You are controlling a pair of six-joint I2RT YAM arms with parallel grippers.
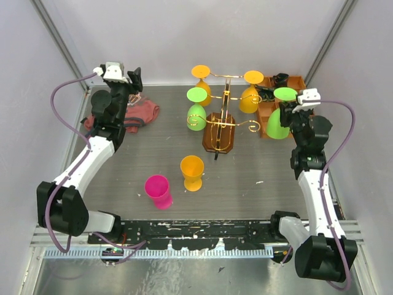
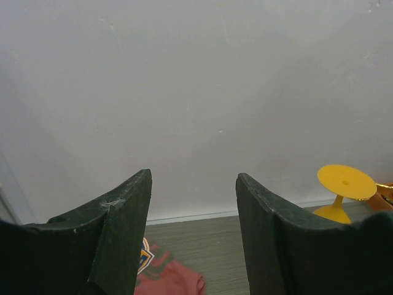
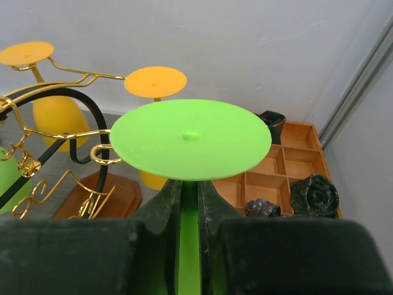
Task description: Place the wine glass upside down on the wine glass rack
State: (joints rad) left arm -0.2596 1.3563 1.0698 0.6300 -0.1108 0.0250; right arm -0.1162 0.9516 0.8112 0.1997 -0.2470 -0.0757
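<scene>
A green wine glass (image 1: 277,125) hangs upside down, foot up, in my right gripper (image 1: 292,109), just right of the wine glass rack (image 1: 219,140). In the right wrist view that gripper (image 3: 190,184) is shut on the green stem below the round foot (image 3: 190,138). The rack's gold wire arms (image 3: 61,132) curl to its left. Three glasses hang upside down on the rack: two orange (image 1: 249,99) (image 1: 203,92) and one green (image 1: 196,117). My left gripper (image 1: 134,81) is raised at the back left. It stands open (image 2: 193,178) and holds nothing.
An orange wine glass (image 1: 192,172) and a pink cup (image 1: 158,191) stand upright on the near table. A red cloth (image 1: 142,114) lies below the left gripper. The orange-brown compartment tray (image 1: 295,82) with dark objects (image 3: 314,194) sits behind the held glass, by the back wall.
</scene>
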